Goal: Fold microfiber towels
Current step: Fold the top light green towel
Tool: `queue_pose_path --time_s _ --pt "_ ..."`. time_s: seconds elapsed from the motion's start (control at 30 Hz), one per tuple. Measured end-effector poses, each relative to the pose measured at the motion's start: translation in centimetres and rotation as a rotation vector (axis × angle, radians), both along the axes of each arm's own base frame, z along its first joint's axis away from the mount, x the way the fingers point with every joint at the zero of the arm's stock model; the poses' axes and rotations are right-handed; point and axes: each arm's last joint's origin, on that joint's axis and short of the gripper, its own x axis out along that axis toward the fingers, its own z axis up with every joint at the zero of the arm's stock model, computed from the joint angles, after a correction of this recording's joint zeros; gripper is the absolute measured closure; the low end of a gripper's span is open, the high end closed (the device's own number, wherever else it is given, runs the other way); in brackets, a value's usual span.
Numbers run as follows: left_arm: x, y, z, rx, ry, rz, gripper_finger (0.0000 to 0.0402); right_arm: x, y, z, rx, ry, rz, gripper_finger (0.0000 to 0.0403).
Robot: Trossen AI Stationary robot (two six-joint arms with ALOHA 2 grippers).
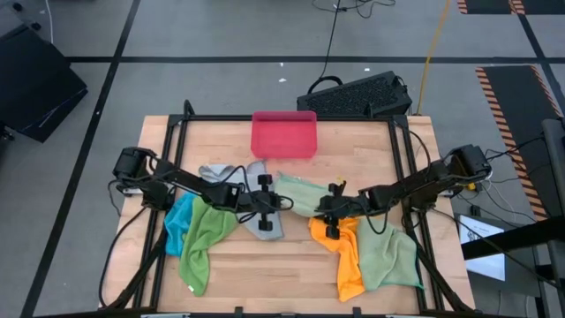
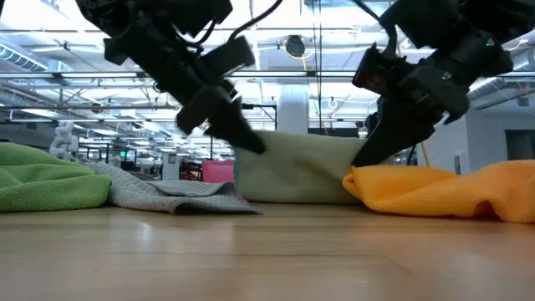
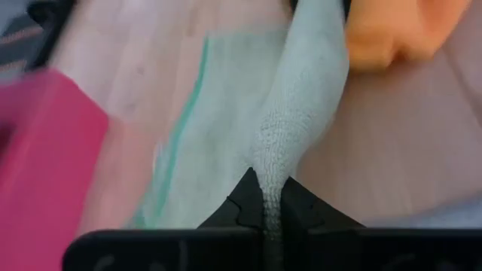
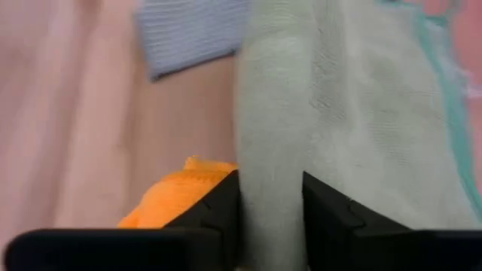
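Nearest, at lower centre of the high view: orange towel (image 1: 346,256) and a green towel (image 1: 388,261), lower right; another green towel (image 1: 205,238) over a blue towel (image 1: 179,221), lower left. Mid-frame: left hand (image 1: 281,204) clamped shut on one edge of the pale towel (image 1: 305,194); right hand (image 1: 325,205) open at the opposite edge, fingers (image 4: 218,214) either side of the fold. Grey towel (image 1: 262,221) under the left hand. Farther back, upper centre of the tabletop (image 1: 353,141): pink tray (image 1: 283,134).
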Motion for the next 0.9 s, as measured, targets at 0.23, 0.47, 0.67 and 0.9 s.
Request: queue_pose_path --time_s 0.23,0.47,0.67,0.9 --pt "0.0 1.8 0.3 -0.003 0.001 0.049 0.0387 0.3 -1.7 0.0 -0.013 0.011 0.006 0.0284" --pt "0.1 3.5 0.3 -0.018 0.012 0.065 0.0392 0.4 -3.0 0.0 0.004 0.017 0.040 0.0361" --pt "-0.1 4.1 0.7 -0.014 0.019 0.047 0.0391 0.5 -3.9 0.1 -0.031 0.007 0.010 0.0387" --pt "-1.5 4.9 4.2 0.027 -0.038 0.037 0.0388 0.5 -5.7 2.6 -0.176 -0.127 -0.052 0.0391"
